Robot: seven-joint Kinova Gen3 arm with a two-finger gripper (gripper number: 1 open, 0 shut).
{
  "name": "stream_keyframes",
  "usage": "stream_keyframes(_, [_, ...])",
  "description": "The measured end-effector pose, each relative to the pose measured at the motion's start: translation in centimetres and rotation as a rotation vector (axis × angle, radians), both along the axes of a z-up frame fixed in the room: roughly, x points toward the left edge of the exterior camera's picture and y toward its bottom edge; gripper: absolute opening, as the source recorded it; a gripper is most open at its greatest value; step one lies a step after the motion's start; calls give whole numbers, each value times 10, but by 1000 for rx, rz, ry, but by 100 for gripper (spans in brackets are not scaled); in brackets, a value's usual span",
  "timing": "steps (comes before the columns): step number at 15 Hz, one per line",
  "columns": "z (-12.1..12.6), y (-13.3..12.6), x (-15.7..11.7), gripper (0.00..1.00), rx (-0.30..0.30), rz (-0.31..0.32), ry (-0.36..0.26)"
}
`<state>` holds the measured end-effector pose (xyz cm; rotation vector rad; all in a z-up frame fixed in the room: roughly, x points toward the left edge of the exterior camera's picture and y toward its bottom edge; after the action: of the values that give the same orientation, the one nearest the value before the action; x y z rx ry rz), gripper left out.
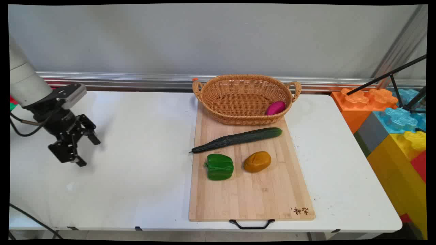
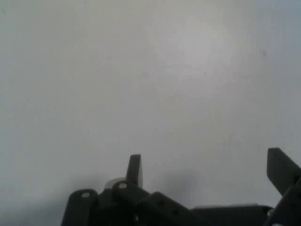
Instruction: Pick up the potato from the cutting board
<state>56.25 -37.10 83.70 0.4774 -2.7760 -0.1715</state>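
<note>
Only one marking is visible: a small dark mark of characters at the near right corner of the wooden cutting board point(image 1: 252, 190). The characters are too small to read. No other text, label, brand or number is legible.

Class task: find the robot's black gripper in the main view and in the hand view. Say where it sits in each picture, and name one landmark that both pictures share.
Main view: the gripper hangs at the left, above the white table, well apart from the cutting board; its fingers stand apart, holding nothing.
Hand view: the gripper rises from the bottom edge, one finger near the middle, the other at the right.
Shared landmark: the bare white table beneath the gripper.
</note>
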Motion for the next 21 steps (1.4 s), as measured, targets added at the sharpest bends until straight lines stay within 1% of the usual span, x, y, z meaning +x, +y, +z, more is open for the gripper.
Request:
stream_keyframes(4, [13,-7,-33,100,-29,56,13])
stream_keyframes(8, [27,-16,-65,100,-50,111,8])
stream_keyframes(14, [57,-28,-129,100,-64,233,-7])
stream_keyframes(18, [74,-34,-171,100,-70,281,-16])
stream_keyframes(21, [81,-38,-198,100,-74,309,-16])
